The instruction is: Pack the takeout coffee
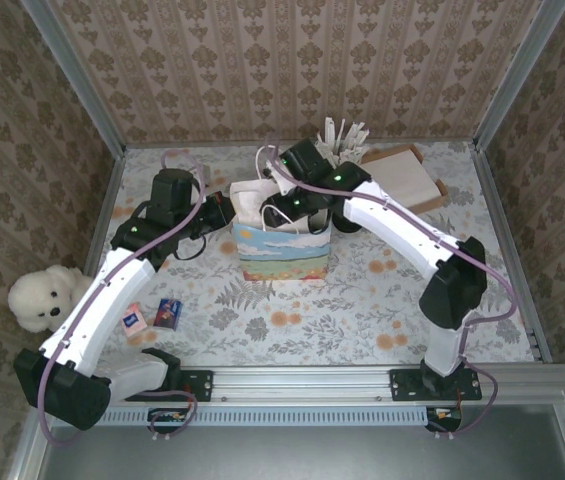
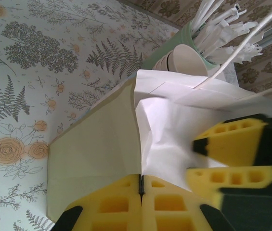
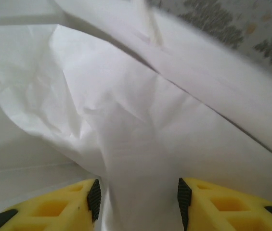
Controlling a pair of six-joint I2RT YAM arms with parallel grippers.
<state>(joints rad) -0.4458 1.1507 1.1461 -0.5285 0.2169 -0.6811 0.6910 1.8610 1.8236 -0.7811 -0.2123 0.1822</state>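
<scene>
A paper gift bag [image 1: 282, 252] with a painted landscape stands mid-table, mouth open. My left gripper [image 1: 224, 212] is shut on the bag's left rim; its yellow fingers [image 2: 140, 185] pinch the edge where the cream outer wall meets the white lining [image 2: 169, 125]. My right gripper [image 1: 290, 214] reaches down into the bag, jaws open [image 3: 138, 199], with crumpled white lining [image 3: 126, 110] between and ahead of them. It also shows in the left wrist view [image 2: 232, 161]. A cream paper cup [image 2: 184, 60] stands behind the bag, against the green cup. The brown carrier tray is hidden.
The green cup of white sticks [image 1: 343, 140] stands at the back. A flat pale stack on a brown sheet [image 1: 407, 175] lies back right. Two small packets [image 1: 152, 317] and a white teddy bear [image 1: 37, 298] sit at the left. Metal frame posts border the table.
</scene>
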